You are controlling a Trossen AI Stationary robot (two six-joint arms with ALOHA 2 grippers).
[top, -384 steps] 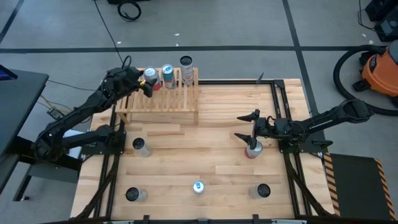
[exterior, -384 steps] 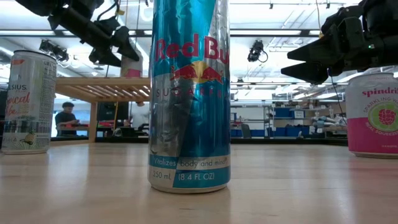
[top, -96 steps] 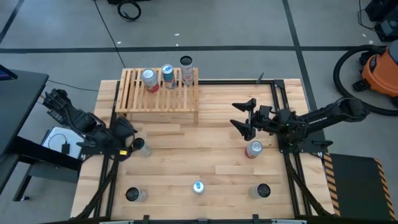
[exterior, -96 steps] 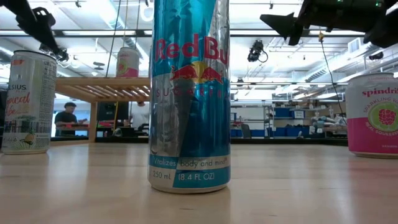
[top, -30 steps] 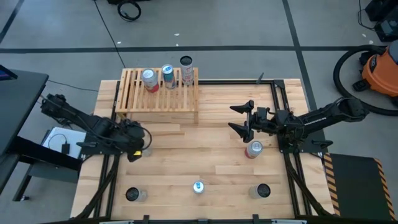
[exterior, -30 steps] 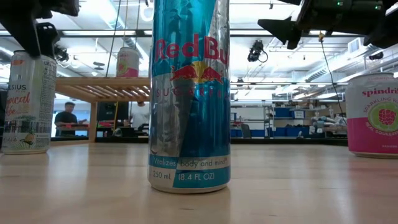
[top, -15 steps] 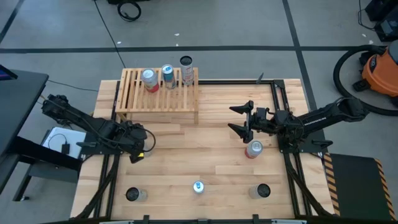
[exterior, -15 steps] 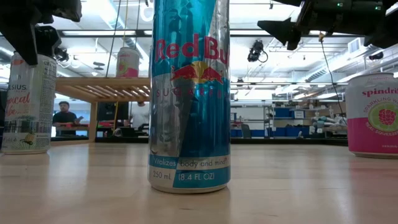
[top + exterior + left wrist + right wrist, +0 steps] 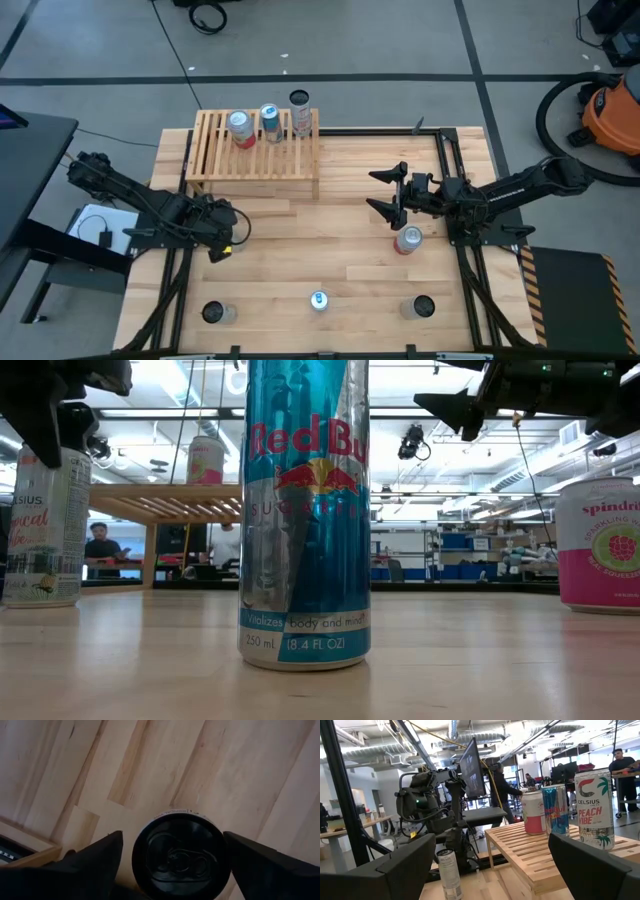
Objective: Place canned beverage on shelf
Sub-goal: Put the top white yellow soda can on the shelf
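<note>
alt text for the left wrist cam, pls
Looking straight down, the left end effector straddles the dark round top of an upright beverage can, one dark finger on each side, gaps still showing. Pale wooden plank tabletop fills most of the rest.

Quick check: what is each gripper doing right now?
Left gripper: open, fingers either side of a can, no grip visible.
Right gripper: open, empty, above the table.

Overhead looks straight down; low view level across the tabletop [image 9: 320,680].
</note>
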